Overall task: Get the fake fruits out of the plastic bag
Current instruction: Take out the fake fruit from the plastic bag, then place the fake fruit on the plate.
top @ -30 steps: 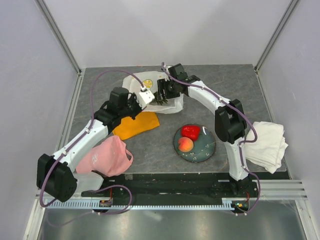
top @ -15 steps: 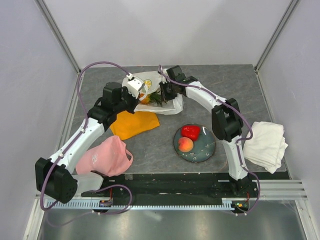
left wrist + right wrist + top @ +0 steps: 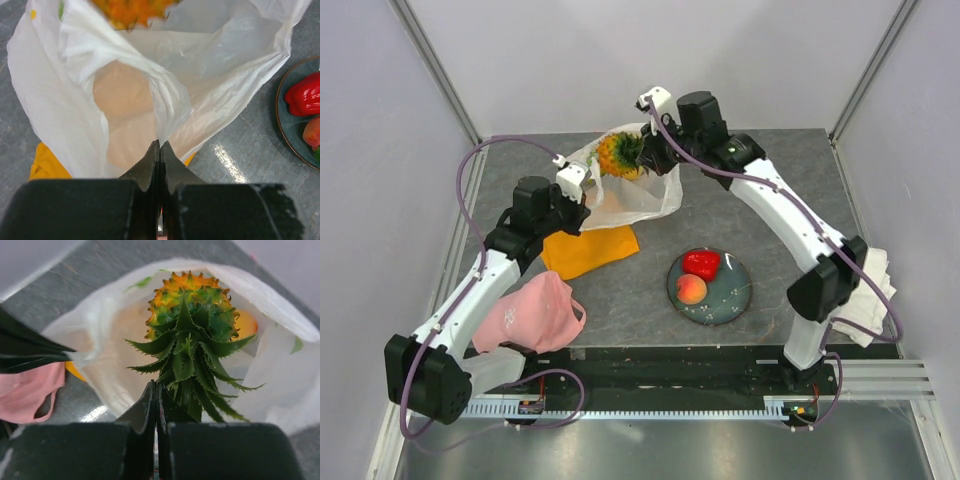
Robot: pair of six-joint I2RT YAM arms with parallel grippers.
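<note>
Dangling by its crown from the pinching right gripper, pineapple is now up out of the plastic bag; left gripper clamps the rim.

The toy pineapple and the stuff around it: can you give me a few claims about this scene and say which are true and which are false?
1. The right pincer grips the small orange-and-green plastic pineapple by its leafy crown. True.
2. The pineapple lies on the round dark-teal plate. False: it hangs over the thin white plastic bag; the plate holds a glossy red pepper and a peach.
3. The left pincer is shut on the bag's edge. True.
4. The bag rests on a folded white towel. False: the towel lies well off to the right, apart from it.
</note>
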